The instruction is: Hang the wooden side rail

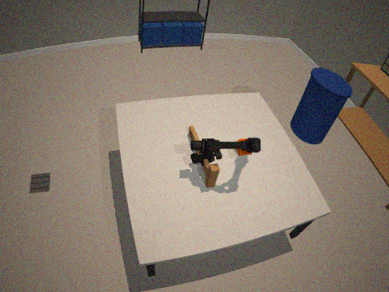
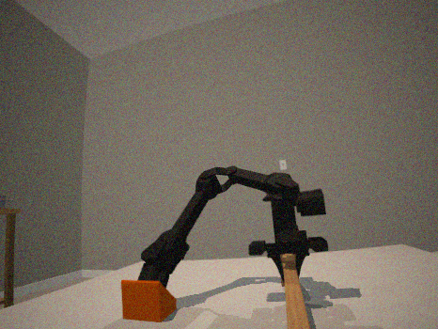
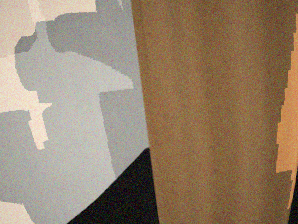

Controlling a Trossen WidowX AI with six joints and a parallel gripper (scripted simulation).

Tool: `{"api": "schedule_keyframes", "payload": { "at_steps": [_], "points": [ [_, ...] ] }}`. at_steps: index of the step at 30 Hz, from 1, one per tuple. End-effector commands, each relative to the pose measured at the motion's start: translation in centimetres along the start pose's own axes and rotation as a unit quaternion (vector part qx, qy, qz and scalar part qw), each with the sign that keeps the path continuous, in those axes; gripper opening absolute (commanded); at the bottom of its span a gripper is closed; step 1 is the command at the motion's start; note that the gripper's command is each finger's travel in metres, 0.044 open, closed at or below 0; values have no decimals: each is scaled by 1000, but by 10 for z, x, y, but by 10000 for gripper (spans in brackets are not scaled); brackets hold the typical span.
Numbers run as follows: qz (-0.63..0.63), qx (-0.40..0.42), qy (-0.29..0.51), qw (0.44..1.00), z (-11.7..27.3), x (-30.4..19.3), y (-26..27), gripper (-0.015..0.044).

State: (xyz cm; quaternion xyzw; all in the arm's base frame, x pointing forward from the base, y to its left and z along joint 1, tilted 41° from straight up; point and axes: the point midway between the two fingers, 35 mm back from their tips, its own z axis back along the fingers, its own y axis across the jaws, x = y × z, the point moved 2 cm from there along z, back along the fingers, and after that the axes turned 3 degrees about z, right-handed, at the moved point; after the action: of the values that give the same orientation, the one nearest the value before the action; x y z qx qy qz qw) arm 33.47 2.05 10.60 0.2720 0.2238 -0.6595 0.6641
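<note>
The wooden side rail (image 1: 193,132) (image 2: 296,301) (image 3: 210,110) runs between my fingers. In the top view its far end shows beyond the arm, and its other end is close to the headboard post's upper part. The wooden headboard post (image 1: 212,177) stands upright on the table. My gripper (image 1: 204,158) (image 2: 291,274) points down and is shut on the rail. In the wrist view the rail fills the centre and right, with a black finger at its left. Hooks, pins and slot are hidden, so I cannot tell whether they touch. Whether the far end rests on the table is unclear.
An orange block (image 1: 244,152) (image 2: 141,301) is beside the arm's base on the pale table (image 1: 167,234) (image 2: 226,268). The arm arches from there to the rail. A blue barrel (image 1: 319,108), a shelf with blue bins (image 1: 173,34) and a wooden bench (image 1: 365,133) stand beyond the table.
</note>
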Motion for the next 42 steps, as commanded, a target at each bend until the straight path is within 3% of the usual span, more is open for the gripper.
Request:
{"api": "schedule_keyframes", "payload": {
  "at_steps": [1,42],
  "points": [
    [3,9,-1,1000,5,-2,2,0],
    [3,9,-1,1000,5,-7,3,0]
  ]
}}
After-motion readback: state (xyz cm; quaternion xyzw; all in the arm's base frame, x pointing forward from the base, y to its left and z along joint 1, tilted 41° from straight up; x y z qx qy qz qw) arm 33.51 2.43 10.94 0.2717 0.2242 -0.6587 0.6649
